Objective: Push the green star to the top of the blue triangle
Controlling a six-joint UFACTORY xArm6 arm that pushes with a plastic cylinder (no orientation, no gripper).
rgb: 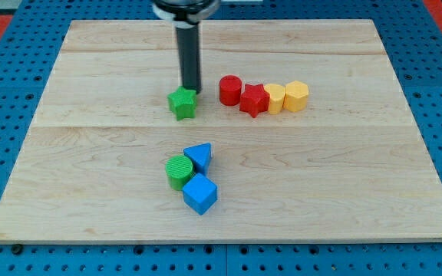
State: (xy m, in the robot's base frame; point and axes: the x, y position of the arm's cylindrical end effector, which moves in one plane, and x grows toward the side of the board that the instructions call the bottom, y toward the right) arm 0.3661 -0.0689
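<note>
My tip [192, 90] holds nothing, touching the green star [183, 103] at its upper right edge. Blue triangle [199, 156] sits well below, toward the view's bottom.

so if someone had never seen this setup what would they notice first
Probably the dark rod coming down from the view's top, with my tip right behind the green star, just above it in the view. Next, the row at the view's right: red cylinder, red star, then two yellow blocks. Lower down, the blue triangle, green cylinder and blue cube cluster together.
</note>
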